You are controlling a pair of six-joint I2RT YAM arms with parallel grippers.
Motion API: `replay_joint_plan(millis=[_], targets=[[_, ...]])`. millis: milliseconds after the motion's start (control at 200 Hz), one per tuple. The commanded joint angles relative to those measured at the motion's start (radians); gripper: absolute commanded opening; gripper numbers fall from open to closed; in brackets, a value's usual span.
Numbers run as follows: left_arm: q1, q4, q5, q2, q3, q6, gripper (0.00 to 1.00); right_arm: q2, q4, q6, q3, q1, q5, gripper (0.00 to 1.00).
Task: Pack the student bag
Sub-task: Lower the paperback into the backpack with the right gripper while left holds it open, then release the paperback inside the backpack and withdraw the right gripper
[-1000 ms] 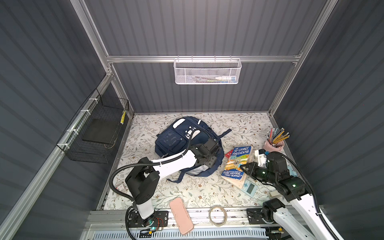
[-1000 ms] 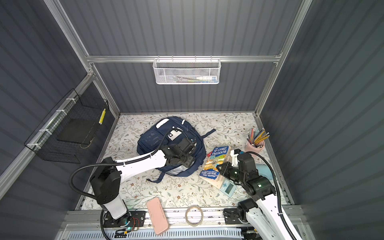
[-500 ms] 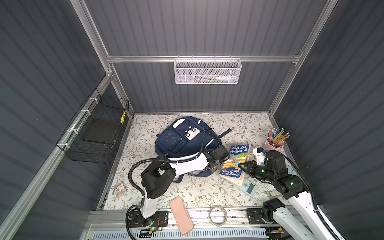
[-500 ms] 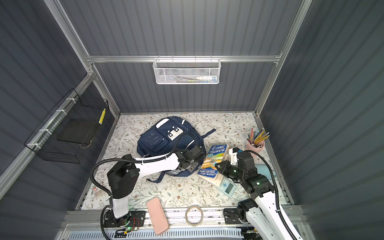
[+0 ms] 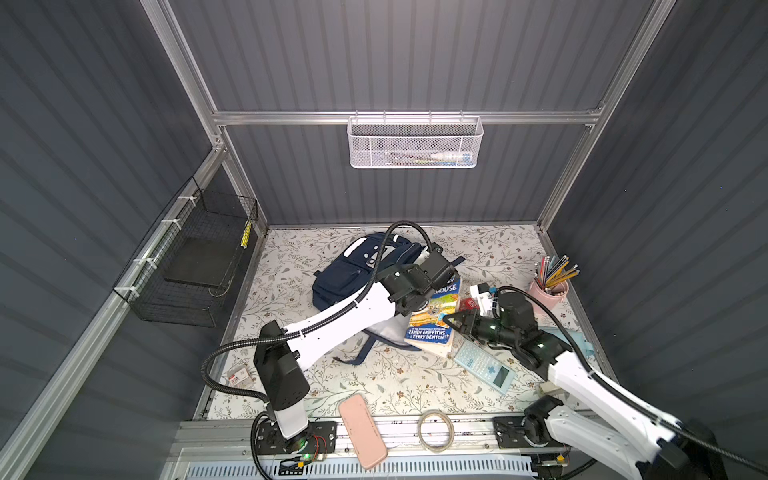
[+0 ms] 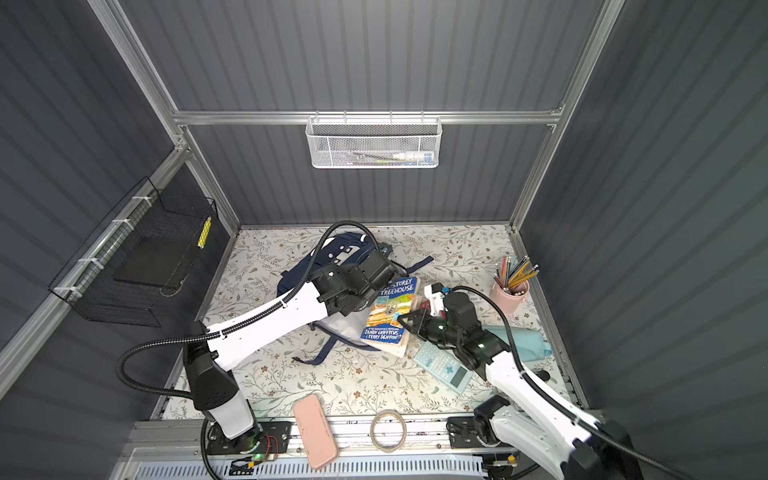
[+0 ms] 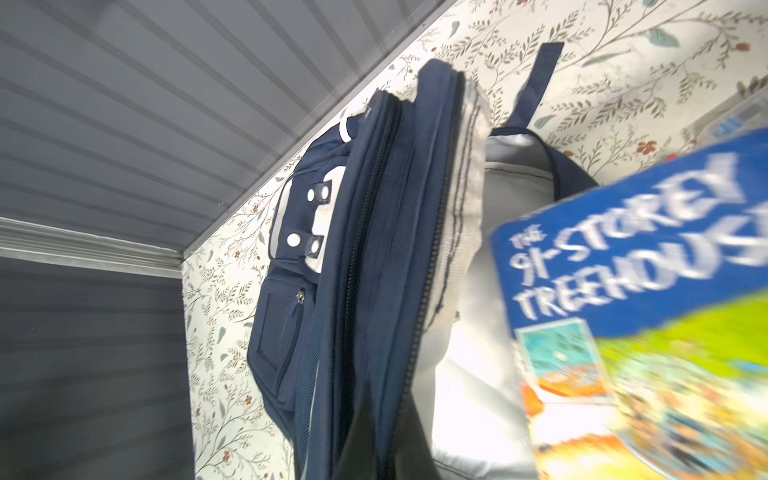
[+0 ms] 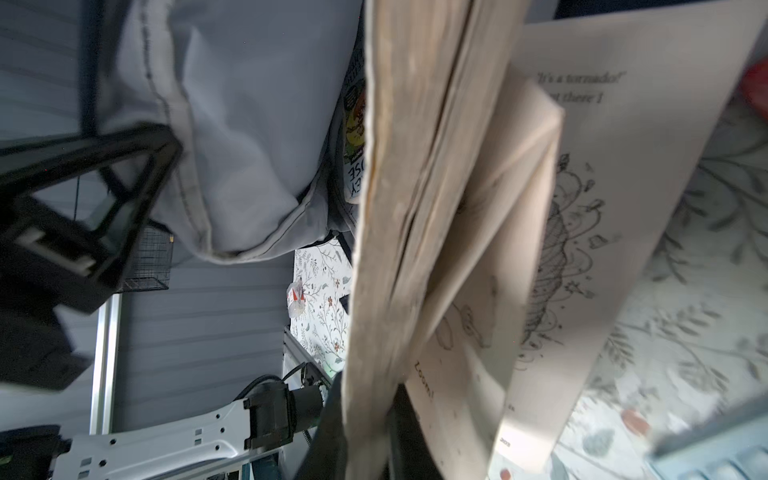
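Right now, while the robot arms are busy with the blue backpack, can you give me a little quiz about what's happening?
1. True or false: the pink oblong case lies outside the navy-blue fabric backpack.
2. What is the right gripper shut on? A the blue paperback book; B the pale blue calculator; C nothing at all.
3. Fill in: the ___ gripper pinches the backpack's open edge.
Key: 1 true, it lies apart, near the front. 2 A. 3 left gripper.

L tool [image 7: 380,440], R tool [image 5: 449,321] clamped
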Motion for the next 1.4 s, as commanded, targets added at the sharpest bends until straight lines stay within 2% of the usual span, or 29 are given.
replay_joint_plan(millis=[0,250,370,545,650,755,850,1011,1121,1211,1396], targets=[[-0.004,-0.026,-0.053,-0.028,0.053,0.026,0.00,0.163,0.405,0.054,0.048,0.015,-0.016,0.00],[0.021,-0.017,-0.005,-0.059,0.066,0.014,0.00,0.628,0.679,0.074,0.303,0.064,-0.034,0.00],[0.029,-0.015,0.029,-0.065,0.086,0.012,0.00,0.794,0.669,0.081,0.450,0.090,-0.006,0.00],[0.031,-0.014,0.084,-0.071,0.107,0.007,0.00,0.946,0.543,0.076,0.610,0.122,0.094,0.00],[0.034,-0.003,0.108,-0.086,0.102,0.001,0.00,1.036,0.524,0.066,0.690,0.163,0.131,0.00],[0.036,-0.010,0.114,-0.093,0.116,-0.004,0.00,1.104,0.526,0.078,0.759,0.207,0.235,0.00],[0.038,-0.020,0.115,-0.103,0.117,-0.014,0.00,1.148,0.540,0.106,0.800,0.230,0.309,0.09],[0.054,-0.010,0.121,-0.133,0.057,-0.035,0.00,1.143,0.556,0.119,0.771,0.230,0.333,0.42],[0.084,0.026,0.142,-0.159,-0.013,-0.055,0.00,1.031,0.510,0.075,0.663,0.219,0.296,0.59],[0.119,0.084,0.214,-0.174,-0.089,-0.079,0.00,0.922,0.380,0.055,0.578,0.196,0.258,0.65],[0.124,0.158,0.245,-0.134,-0.193,-0.120,0.00,0.709,0.264,0.043,0.350,0.141,0.230,0.73]])
